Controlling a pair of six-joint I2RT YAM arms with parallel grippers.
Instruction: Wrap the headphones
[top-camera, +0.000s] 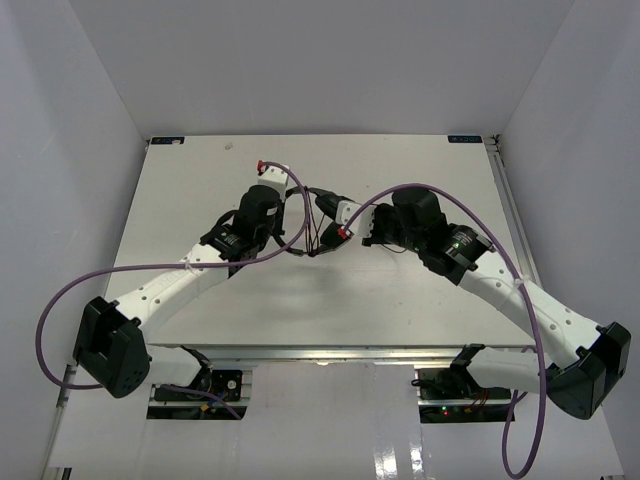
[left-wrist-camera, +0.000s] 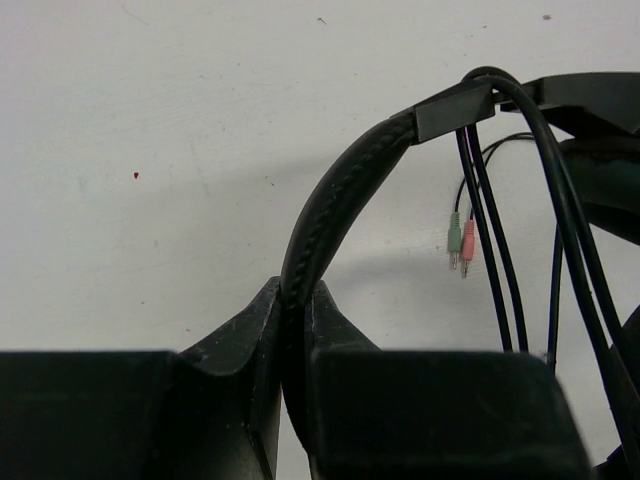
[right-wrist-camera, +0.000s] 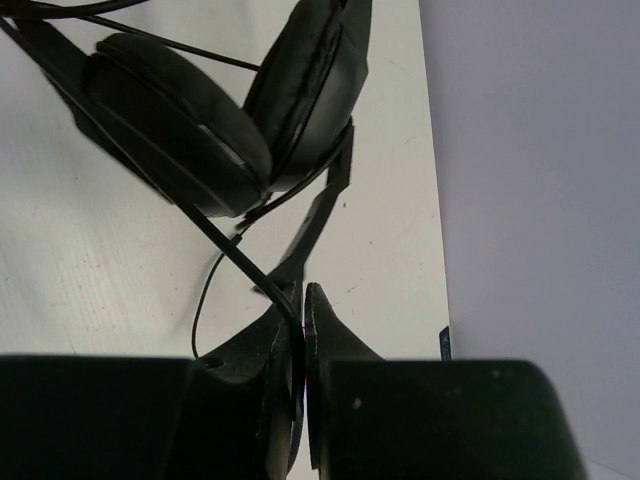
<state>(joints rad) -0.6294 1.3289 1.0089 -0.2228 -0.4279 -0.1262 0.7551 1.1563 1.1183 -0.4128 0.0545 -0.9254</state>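
- Both arms meet over the middle of the table (top-camera: 400, 300), and the headphones (right-wrist-camera: 200, 150) are held between them.
- The left gripper (left-wrist-camera: 295, 290) is clamped on the padded headband (left-wrist-camera: 325, 210). The stitched band rises from between the two fingers and arches up to the right.
- At the black slider block where the band ends, several strands of the thin black cord (right-wrist-camera: 230, 250) cross and hang down.
- Two small plugs (left-wrist-camera: 454, 238), one green and one pink, dangle side by side just behind those strands, their shadow on the white surface below.
- The right gripper (right-wrist-camera: 302, 295) has its fingers pressed almost together, pinching one run of cord. That run goes taut and diagonal up to the left.
- Above the right gripper, the two round earcups (right-wrist-camera: 310, 90) sit close, pads facing each other, with a thinner loop of cord curving beneath them.
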